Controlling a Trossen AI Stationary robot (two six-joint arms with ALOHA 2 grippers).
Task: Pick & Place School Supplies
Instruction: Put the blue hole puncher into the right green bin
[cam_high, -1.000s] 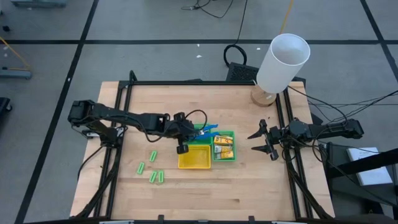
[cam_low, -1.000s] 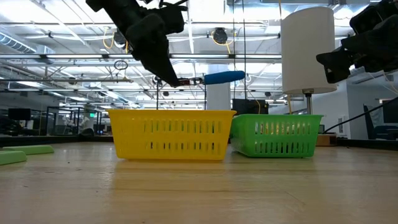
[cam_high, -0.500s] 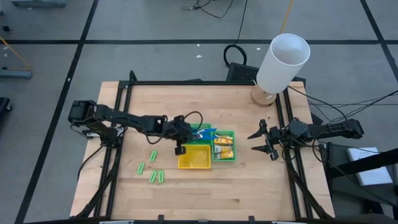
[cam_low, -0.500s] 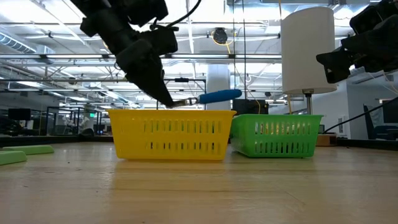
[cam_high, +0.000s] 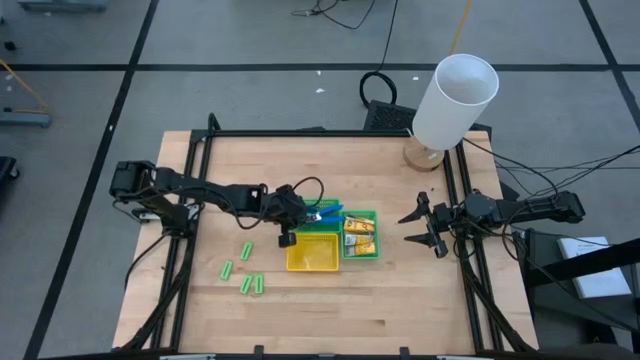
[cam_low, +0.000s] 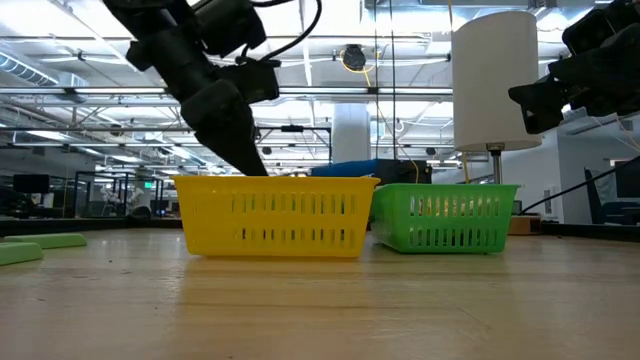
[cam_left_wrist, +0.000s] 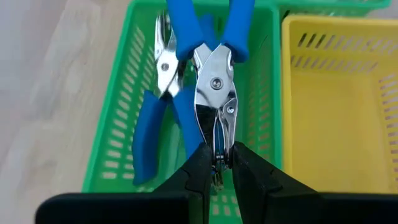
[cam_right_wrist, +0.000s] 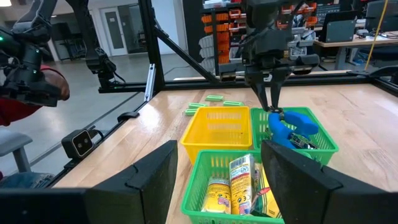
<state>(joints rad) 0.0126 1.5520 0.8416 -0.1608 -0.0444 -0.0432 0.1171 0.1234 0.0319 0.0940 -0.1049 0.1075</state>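
Counting from the high view, four short light-green sticks (cam_high: 244, 275) lie loose on the wooden table (cam_high: 400, 290), off to the side of the yellow tray (cam_high: 312, 253). Yellow-orange packets (cam_high: 360, 236) fill one green tray (cam_high: 372, 215); three tops show clearly in the right wrist view, and I cannot tell whether more sit beneath. A second green tray (cam_left_wrist: 124, 130) stands behind the yellow one. In the left wrist view it holds one blue-handled plier-like tool (cam_left_wrist: 160, 118) lying flat, while a second plier tool (cam_left_wrist: 214, 81) hangs just above it.

That second tool is pinched by its metal nose in the left gripper (cam_left_wrist: 217, 163), fingers pressed onto it, blue handles pointing away from the wrist over the green tray. The yellow tray shows nothing inside.

Well apart, the right gripper (cam_high: 425, 228) waits near the table's right edge, fingers partly open. A big white cylinder (cam_high: 455, 100) stands at the far right corner.
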